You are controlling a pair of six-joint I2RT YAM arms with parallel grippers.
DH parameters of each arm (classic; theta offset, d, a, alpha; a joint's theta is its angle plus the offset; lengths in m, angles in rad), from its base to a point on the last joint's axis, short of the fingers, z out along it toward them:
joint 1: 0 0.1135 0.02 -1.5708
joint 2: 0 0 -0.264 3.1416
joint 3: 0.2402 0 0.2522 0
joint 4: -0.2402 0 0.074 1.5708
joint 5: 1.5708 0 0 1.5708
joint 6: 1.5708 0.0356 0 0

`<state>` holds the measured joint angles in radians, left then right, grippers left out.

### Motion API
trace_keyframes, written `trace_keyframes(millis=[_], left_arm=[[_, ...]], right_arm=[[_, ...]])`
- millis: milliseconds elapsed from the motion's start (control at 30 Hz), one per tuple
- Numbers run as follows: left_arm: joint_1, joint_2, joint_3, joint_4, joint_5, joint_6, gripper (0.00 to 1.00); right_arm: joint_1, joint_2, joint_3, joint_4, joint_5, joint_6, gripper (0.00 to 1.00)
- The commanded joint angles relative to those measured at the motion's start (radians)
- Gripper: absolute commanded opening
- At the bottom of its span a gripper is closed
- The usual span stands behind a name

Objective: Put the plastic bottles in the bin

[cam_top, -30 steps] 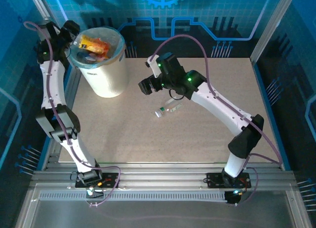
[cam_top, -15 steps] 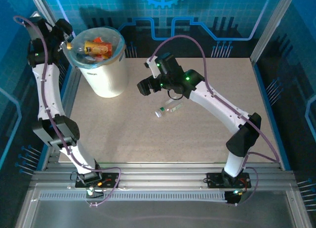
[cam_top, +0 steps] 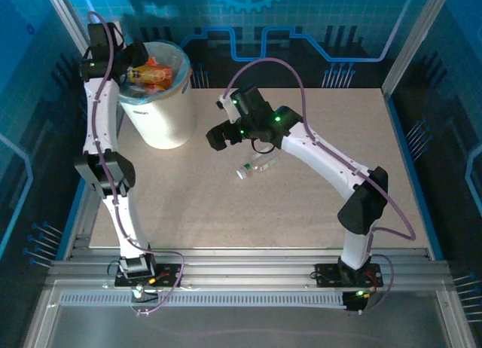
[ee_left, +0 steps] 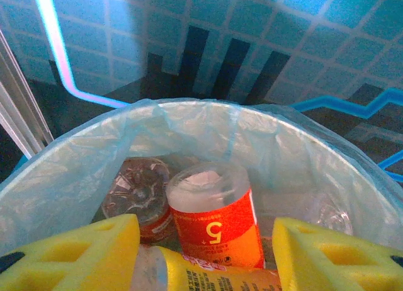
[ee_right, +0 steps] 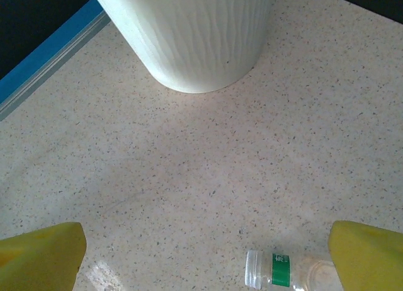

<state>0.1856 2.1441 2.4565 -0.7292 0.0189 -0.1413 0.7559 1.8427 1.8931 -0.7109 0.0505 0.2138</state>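
The bin (cam_top: pixel 162 118) stands at the far left corner of the bench (cam_top: pixel 301 212). Its pale bag (ee_left: pixel 189 114) holds a heap of plastic bottles (cam_top: pixel 151 73): an orange-labelled bottle (ee_left: pixel 217 225) stands on end, a clear crushed bottle (ee_left: pixel 135 190) is just beside it, and a yellow-labelled bottle (ee_left: pixel 214 275) lies across the front. The left gripper (ee_left: pixel 201 240) hangs over the rim, jaws partway apart, gripping nothing I can make out. The right gripper (cam_top: pixel 218 135), spread wide and empty, hovers near a green-labelled bottle (cam_top: pixel 256 167) lying on the bench.
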Motion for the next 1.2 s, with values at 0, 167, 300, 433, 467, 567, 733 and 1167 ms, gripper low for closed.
trace_keyframes(millis=[0, 167, 300, 433, 467, 567, 733, 1167], left_arm=[[-0.051, 0.059, -0.058, -0.204, 0.049, 0.024, 0.6], [-0.069, 0.11, -0.014, -0.232, 0.122, -0.009, 0.6], [-0.067, 0.134, 0.009, -0.244, 0.178, -0.026, 0.6], [-0.068, 0.079, 0.012, -0.212, 0.175, -0.025, 0.61], [-0.066, 0.063, 0.009, -0.191, 0.175, -0.034, 0.61], [-0.064, 0.052, 0.05, -0.199, 0.167, -0.043, 0.61], [-0.07, -0.018, 0.058, -0.18, 0.106, -0.026, 0.68], [-0.161, -0.01, -0.084, -0.204, -0.04, 0.102, 0.69]], right_arm=[[-0.005, 0.025, 0.05, -0.032, -0.027, 0.018, 0.99], [-0.004, 0.033, 0.067, -0.054, -0.027, 0.021, 0.99], [-0.003, 0.036, 0.067, -0.066, -0.029, 0.021, 0.99], [-0.003, 0.032, 0.064, -0.072, -0.033, 0.024, 0.99], [-0.003, 0.031, 0.059, -0.069, -0.029, 0.024, 0.99], [-0.004, 0.034, 0.05, -0.058, -0.025, 0.025, 0.99], [-0.004, 0.041, 0.06, -0.065, -0.031, 0.023, 0.99], [-0.004, 0.055, 0.051, -0.086, -0.029, 0.038, 0.99]])
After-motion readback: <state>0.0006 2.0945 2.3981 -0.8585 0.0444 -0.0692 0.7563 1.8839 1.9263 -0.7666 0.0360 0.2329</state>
